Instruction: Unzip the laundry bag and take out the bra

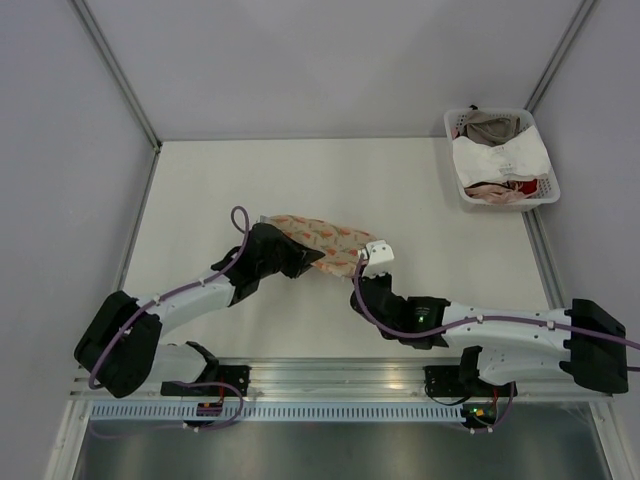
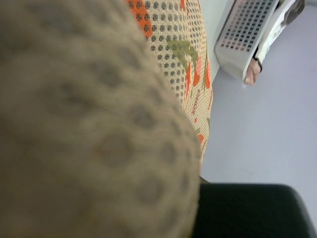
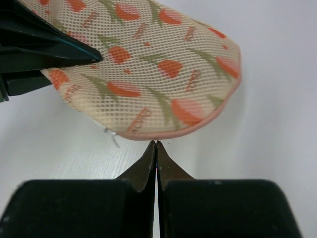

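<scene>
Top external view, contents of table [image 1: 200,190]:

1. Laundry bag [image 1: 325,240]: cream mesh pouch with orange-red and green print. It lies near the middle of the table, its long axis running from far left to near right, between the two grippers.
2. Left gripper [image 1: 298,258]: at the middle of the bag's near edge, clamped on it. The right wrist view shows its dark fingers [image 3: 49,47] above and below that edge of the pouch. The left wrist view is about half filled by blurred mesh pressed close to the lens.
3. Right gripper [image 1: 362,262]: at the bag's near right edge. In the right wrist view the jaws are closed tip to tip, with nothing visible between them, and the tips just meet the pink edging [image 3: 198,130].
4. Small pale tab [image 3: 113,139]: sticks out below the edging, just left of the closed tips and apart from them.
5. Pink edging: runs unbroken round the visible end of the pouch.
6. White slatted basket [image 1: 455,150]: far right corner, well apart from both arms.
7. Basket contents: white padded garment [image 1: 500,155] on top, with beige and pink garments [image 1: 500,192] beside and under it
</scene>
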